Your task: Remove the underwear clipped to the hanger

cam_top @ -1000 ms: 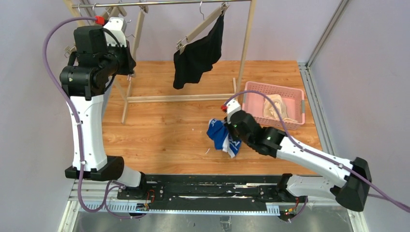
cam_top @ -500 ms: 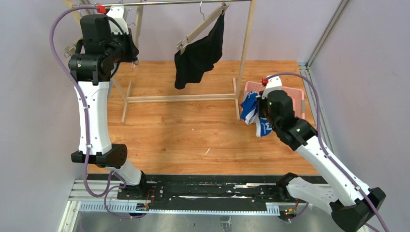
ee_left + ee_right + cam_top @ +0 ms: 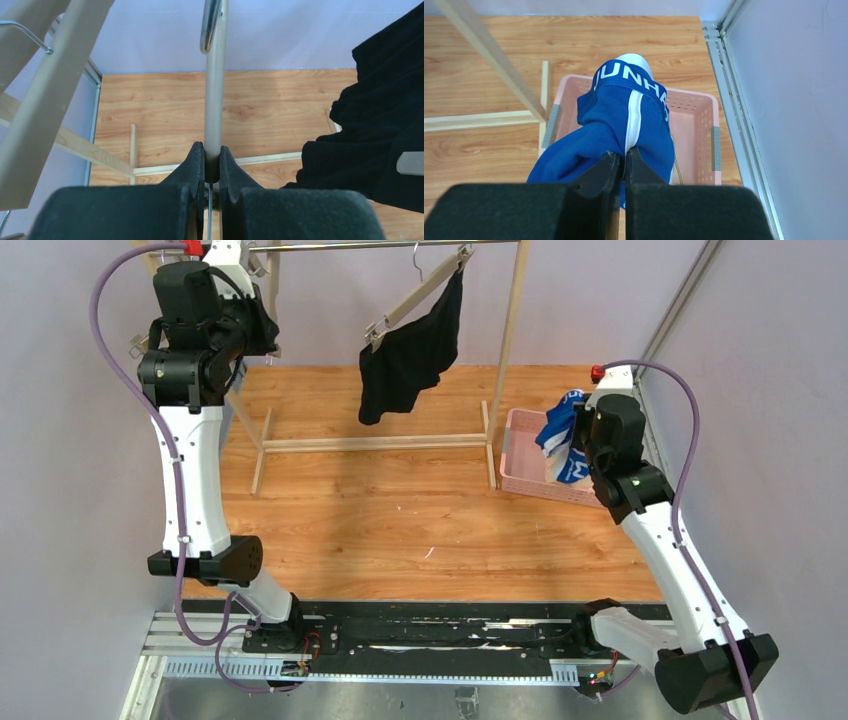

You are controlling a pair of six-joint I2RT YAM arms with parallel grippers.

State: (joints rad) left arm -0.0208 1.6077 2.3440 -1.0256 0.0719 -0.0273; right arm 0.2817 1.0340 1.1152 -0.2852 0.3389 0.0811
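Right now the right gripper (image 3: 624, 161) is pinching a fold of the blue underwear (image 3: 624, 110) between nearly closed jaws, dangling it over the pink basket (image 3: 696, 125). The left gripper (image 3: 212, 167) is clamping narrowly around a wooden hanger (image 3: 215, 100), with the black underwear (image 3: 380, 125) hanging just beside it.

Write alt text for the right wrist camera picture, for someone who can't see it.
The right pincer is shut on blue briefs with white trim, holding them over a pink basket on a wooden table. A pale rack post slants across the upper left.
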